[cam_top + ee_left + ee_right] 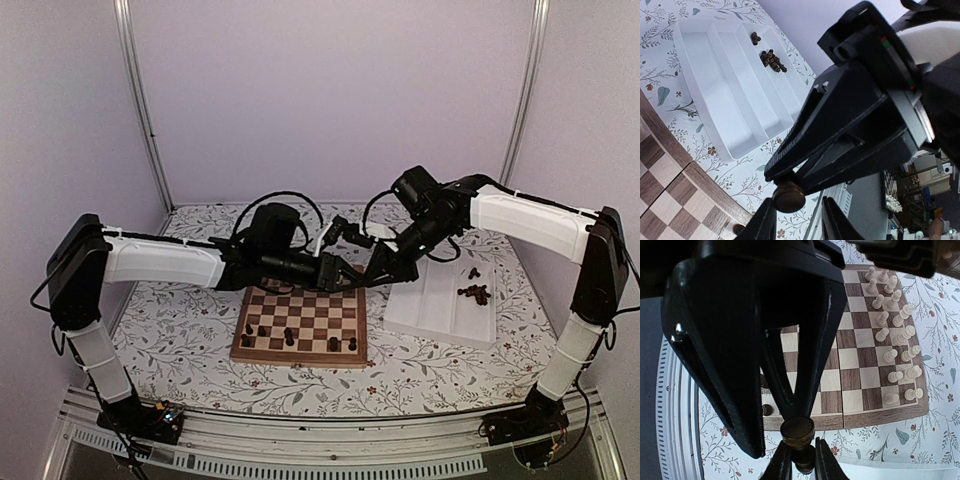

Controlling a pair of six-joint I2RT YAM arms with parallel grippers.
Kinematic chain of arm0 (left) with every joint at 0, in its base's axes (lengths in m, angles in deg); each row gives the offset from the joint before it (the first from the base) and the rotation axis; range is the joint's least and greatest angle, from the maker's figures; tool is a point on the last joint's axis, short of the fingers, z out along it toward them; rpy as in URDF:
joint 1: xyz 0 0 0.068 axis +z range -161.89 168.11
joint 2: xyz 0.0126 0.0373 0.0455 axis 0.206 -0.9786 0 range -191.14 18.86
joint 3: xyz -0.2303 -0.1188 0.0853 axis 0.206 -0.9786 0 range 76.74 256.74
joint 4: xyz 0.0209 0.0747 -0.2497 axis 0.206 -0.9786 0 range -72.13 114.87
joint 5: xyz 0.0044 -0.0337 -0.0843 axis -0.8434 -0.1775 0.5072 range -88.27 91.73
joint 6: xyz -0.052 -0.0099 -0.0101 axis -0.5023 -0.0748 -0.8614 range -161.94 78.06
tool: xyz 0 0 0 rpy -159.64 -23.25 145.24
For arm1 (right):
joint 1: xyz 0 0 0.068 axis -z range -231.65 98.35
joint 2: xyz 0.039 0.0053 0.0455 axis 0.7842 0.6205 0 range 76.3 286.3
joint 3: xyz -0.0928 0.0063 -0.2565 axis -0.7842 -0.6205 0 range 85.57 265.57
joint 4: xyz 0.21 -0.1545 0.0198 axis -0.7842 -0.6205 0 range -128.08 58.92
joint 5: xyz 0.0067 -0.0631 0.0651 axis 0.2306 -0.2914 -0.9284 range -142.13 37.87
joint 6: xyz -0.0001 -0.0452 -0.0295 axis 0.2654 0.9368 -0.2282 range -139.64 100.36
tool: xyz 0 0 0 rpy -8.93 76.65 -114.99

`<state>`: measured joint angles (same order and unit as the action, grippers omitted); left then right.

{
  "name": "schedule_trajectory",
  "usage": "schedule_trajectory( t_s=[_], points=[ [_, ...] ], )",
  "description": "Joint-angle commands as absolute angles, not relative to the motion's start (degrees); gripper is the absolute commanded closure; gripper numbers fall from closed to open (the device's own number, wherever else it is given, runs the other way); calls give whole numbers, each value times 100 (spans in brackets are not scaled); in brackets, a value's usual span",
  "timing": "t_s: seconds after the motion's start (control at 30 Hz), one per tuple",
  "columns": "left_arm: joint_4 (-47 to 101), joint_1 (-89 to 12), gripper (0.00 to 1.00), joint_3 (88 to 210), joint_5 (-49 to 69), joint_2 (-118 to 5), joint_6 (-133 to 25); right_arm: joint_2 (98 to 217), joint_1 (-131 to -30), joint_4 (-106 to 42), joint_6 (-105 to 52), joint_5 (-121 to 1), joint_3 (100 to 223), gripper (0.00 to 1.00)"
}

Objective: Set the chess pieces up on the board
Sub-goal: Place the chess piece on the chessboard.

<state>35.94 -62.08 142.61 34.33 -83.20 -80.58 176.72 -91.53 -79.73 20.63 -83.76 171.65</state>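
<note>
My two grippers meet in the air over the far right edge of the board (pixel 300 352). The right gripper (pixel 802 446) is shut on a dark chess piece (pixel 797 430), gripping its stem with the round base pointing outward. In the left wrist view that same piece (pixel 788 196) sits between the spread fingers (pixel 762 222) of my open left gripper (pixel 796 204), close to the left finger and clear of the other. Several dark pieces (pixel 289 337) stand on the board's near rows. More dark pieces (pixel 473 292) lie in the white tray (pixel 430 310).
Pale cream chessmen (pixel 890 340) fill the board's far two rows, hidden under the arms in the top view. The white ridged tray (pixel 730 100) lies to the right of the board on the flowered tablecloth. Metal posts stand at the back corners.
</note>
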Motion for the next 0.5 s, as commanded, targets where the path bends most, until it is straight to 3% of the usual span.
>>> schedule_trajectory(
  t_s=[0.0,0.17,0.47],
  points=[
    [3857,-6258,66,14388,3614,-8442,-8184,17637,-9248,-8007,2073,-8329,17233,85],
    [4357,-6209,65,14241,3797,-8474,-8517,17469,-9287,-7944,2192,-8396,17086,85],
    [4795,-6207,77,14209,4041,-8680,-8836,17348,-9361,-7941,2290,-8377,16952,85]
  ],
)
